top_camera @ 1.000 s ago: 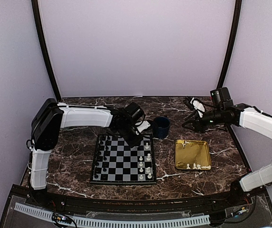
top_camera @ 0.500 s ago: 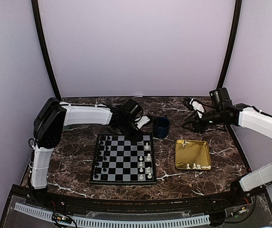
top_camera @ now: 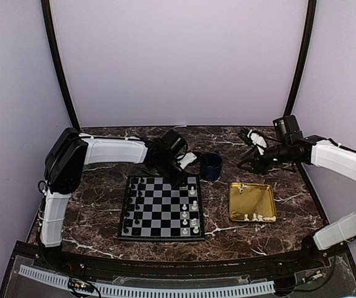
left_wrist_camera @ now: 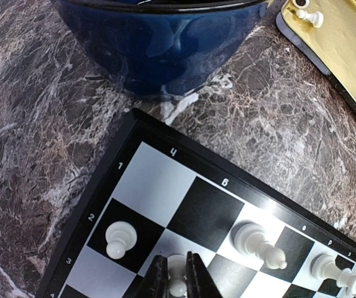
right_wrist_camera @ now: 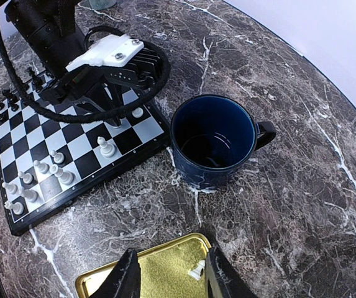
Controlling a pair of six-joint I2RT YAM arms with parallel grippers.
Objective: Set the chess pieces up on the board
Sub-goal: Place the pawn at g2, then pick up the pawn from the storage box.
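From here the left claw (left_wrist_camera: 176,272) looks clenched on a tiny cream-white plastic pawn (left_wrist_camera: 178,287) standing on the flat black-and-grey checkered board (left_wrist_camera: 153,181) directly beneath it, so a crooked release could tip it into the neighbouring pawn (left_wrist_camera: 119,238) just beside the claw.

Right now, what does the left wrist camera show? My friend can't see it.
The left gripper pinches a tiny cream-white plastic chess piece on the black and light grey checkered board, near its corner. Other white pieces stand nearby; a dark blue mug and shiny gold tray sit beyond.
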